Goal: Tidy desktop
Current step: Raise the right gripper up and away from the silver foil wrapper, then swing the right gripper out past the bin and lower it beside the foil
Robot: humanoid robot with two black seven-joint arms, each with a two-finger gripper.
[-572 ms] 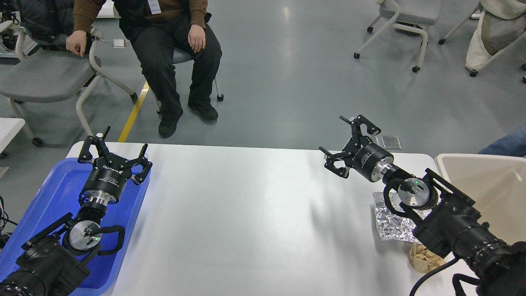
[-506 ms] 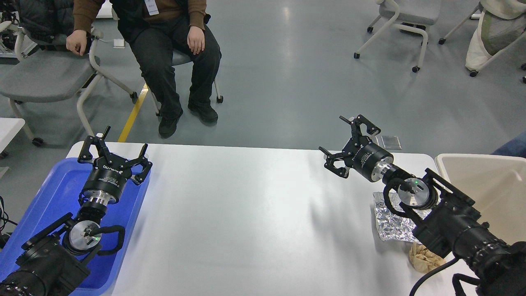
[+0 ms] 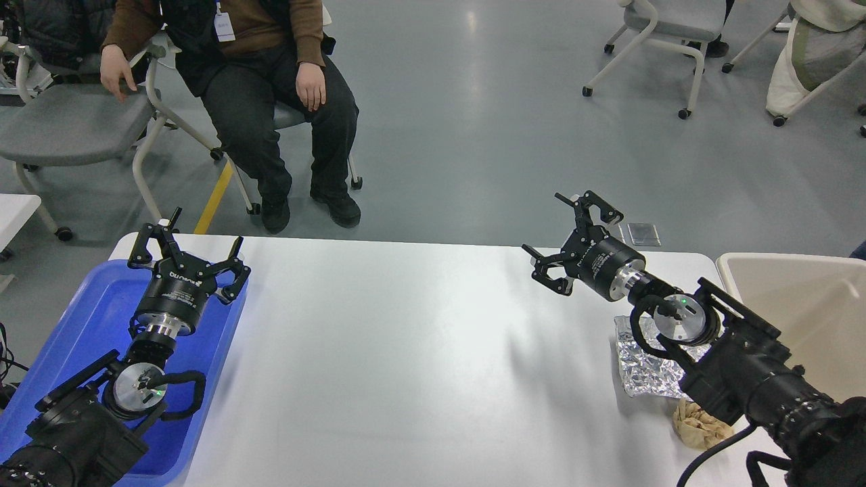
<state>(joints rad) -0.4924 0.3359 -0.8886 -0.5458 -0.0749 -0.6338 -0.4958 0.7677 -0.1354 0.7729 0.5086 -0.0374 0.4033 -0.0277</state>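
Both pincers were spread and empty; your left gripper (image 3: 189, 255) hung over the blue tray (image 3: 81, 318); the desktop (image 3: 406, 365) lay between; your right gripper (image 3: 572, 245) hovered beyond the crumpled foil (image 3: 643, 372); you should have drawn it back and lowered it straight, I judge.

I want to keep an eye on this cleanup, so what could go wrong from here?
The crumpled foil and brown paper wad lie partly under the right arm, so the open right pincer may have to pull back and could sweep them off the desktop. The beige bin sits close beside that arm; a swing might knock it.
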